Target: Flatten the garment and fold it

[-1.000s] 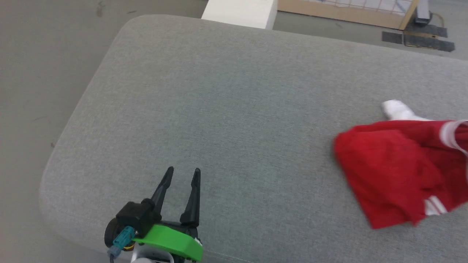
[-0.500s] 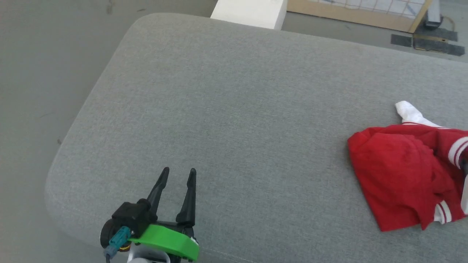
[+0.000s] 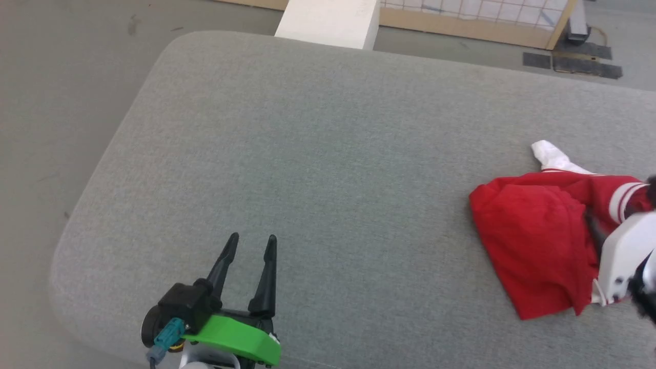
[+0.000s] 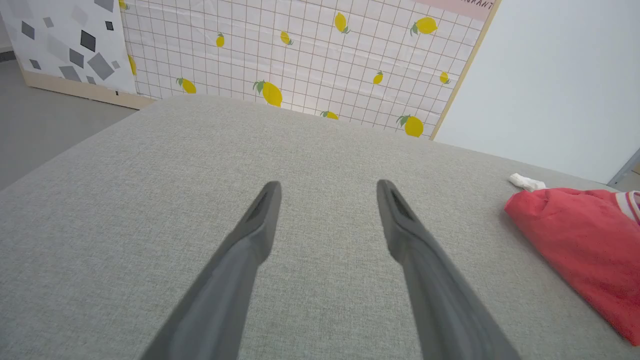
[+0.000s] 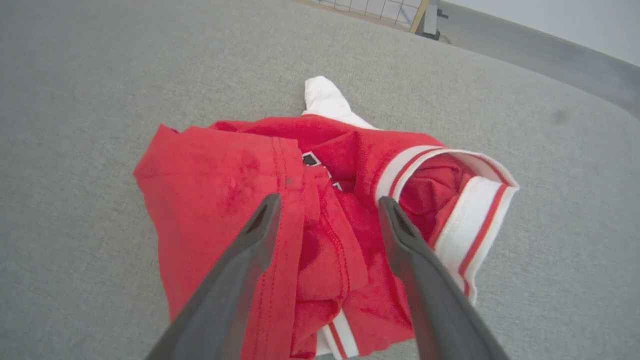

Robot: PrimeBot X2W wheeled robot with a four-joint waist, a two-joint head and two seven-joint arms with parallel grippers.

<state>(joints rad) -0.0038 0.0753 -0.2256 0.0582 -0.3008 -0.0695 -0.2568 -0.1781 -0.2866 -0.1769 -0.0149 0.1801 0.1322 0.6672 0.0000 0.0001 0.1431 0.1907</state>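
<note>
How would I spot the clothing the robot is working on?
Find the big grey cushion. Near its right side lies a crumpled red shirt. Its red-and-white striped trim and white sleeve poking out mark it against the plain grey.

Garment on cushion, right side, nearer front edge than back; sleeve end sticking out behind heap. Left end effector over cushion's front left part, well apart from garment, garment to its right. Right end effector above garment, fingers either side of heap's middle. Block behind cushion's far edge. Panel right of block, standing on floor. Floor also left of cushion.
</note>
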